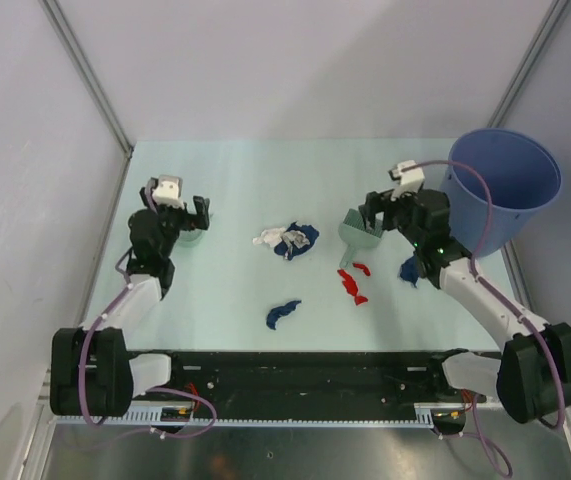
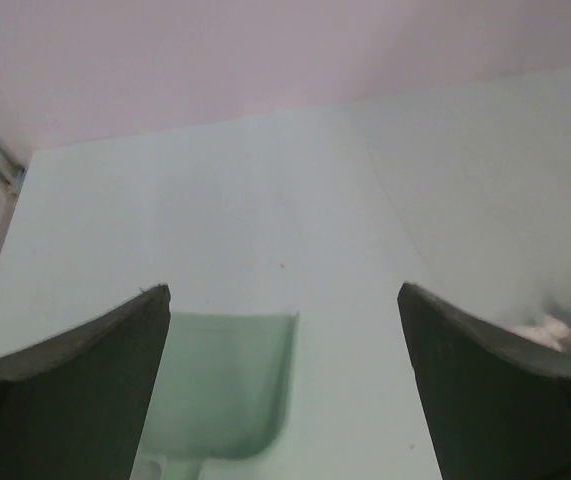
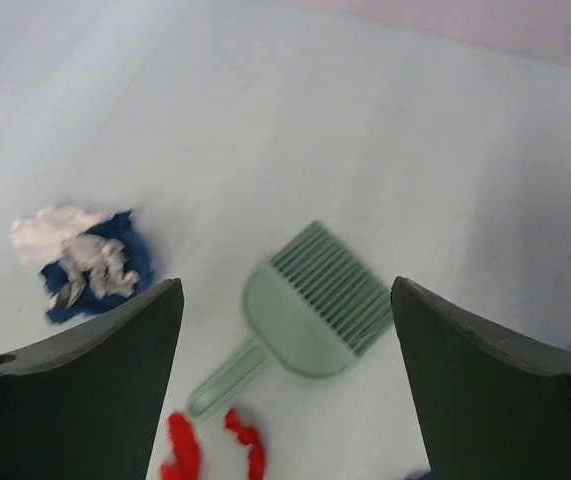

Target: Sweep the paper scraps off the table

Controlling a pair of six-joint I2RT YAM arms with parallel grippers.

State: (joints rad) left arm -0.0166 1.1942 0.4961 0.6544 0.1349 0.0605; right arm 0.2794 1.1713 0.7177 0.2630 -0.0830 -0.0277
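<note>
So the paper scraps (image 1: 353, 283) are all loose on the pale mint desk (image 1: 225, 180), mostly in the middle and right of centre. The biggest one is a crumpled white-and-blue clump (image 1: 285, 238), white wad on the left side and dark blue on the right, sitting about dead centre between the two arms. Nearer the front rail (image 1: 295, 375) there's a dark blue strip (image 1: 283, 313) on its own, curled a bit. The red bits (image 1: 355, 285) are a few small twisted pieces lying just in front of the brush handle. One more blue scrap (image 1: 410, 268) is tucked right beside the right arm's forearm, partly hidden.

The left hand (image 1: 180, 222) hangs over the left part of the desk with its fingers (image 2: 85, 390) spread wide and nothing between them. Through its wrist camera you see the mint-green dustpan (image 2: 225, 400) lying flat below the gap.

The right hand (image 1: 380, 222) is also spread wide and empty, hovering over the mint-green brush (image 3: 310, 320), which lies flat with its bristle end toward the far side and its handle pointing at the red bits. Neither hand touches its tool.

The tall blue bucket (image 1: 505, 185) stands at the far right corner, well apart from the scraps.
</note>
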